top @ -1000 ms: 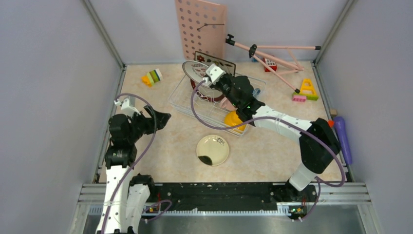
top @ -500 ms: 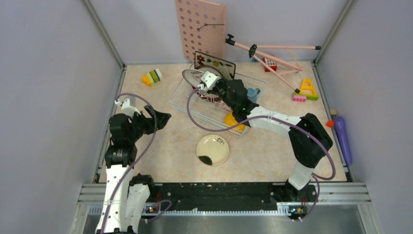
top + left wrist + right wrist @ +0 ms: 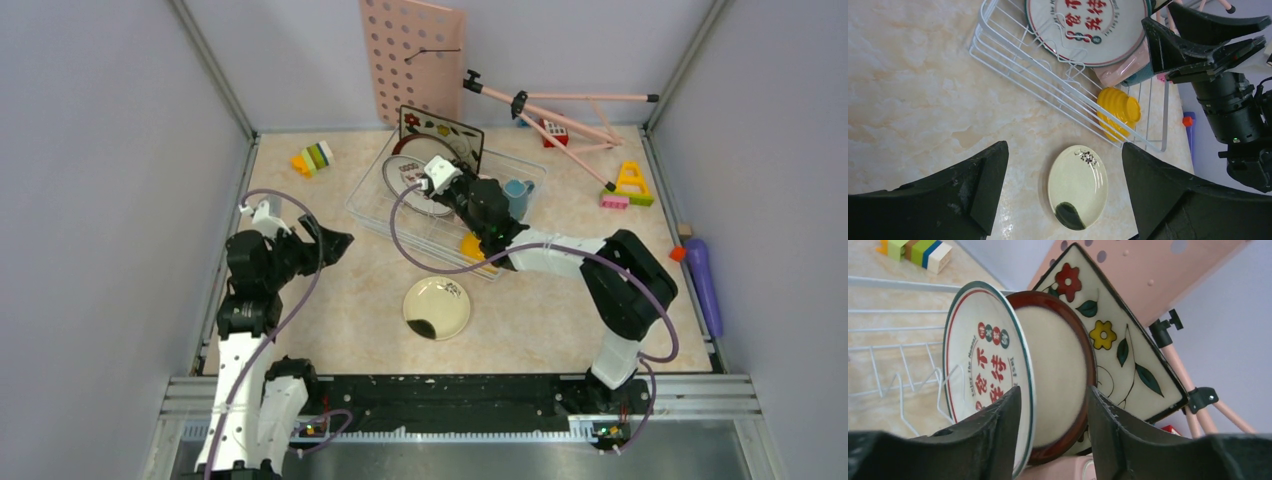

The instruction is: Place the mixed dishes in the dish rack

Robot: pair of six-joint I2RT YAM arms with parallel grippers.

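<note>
– Dish rack (image 3: 368,208) load state: report from the end effectors outward.

– Right end effector (image 3: 1054,395): jaws parted, nothing clamped as far as the wrist view shows. It sits above the rack, toward the far edge of the table (image 3: 330,310). Directly ahead of it, three plates stand on edge in a row: lettered plate (image 3: 983,365), dark-red-rimmed plate (image 3: 1060,355), square flowered plate (image 3: 1120,335). Left end effector (image 3: 338,240): jaws wide apart, empty, held above the table near the left edge.

– Other items in the rack?

– Blue cup (image 3: 516,192) on the rack's right side. Pink cup (image 3: 1120,70) beside it, mostly hidden under the plates. Orange-yellow bowl (image 3: 1117,112) on its side at the rack's near right corner.

– Items outstanding?

– One visible: cream plate with black blotch (image 3: 437,308), flat on the table between the rack and the near edge, apart from the rack. Assessment: loading is nearly complete, and that plate remains. No teal or dotted plate can be made out in these views.
</note>
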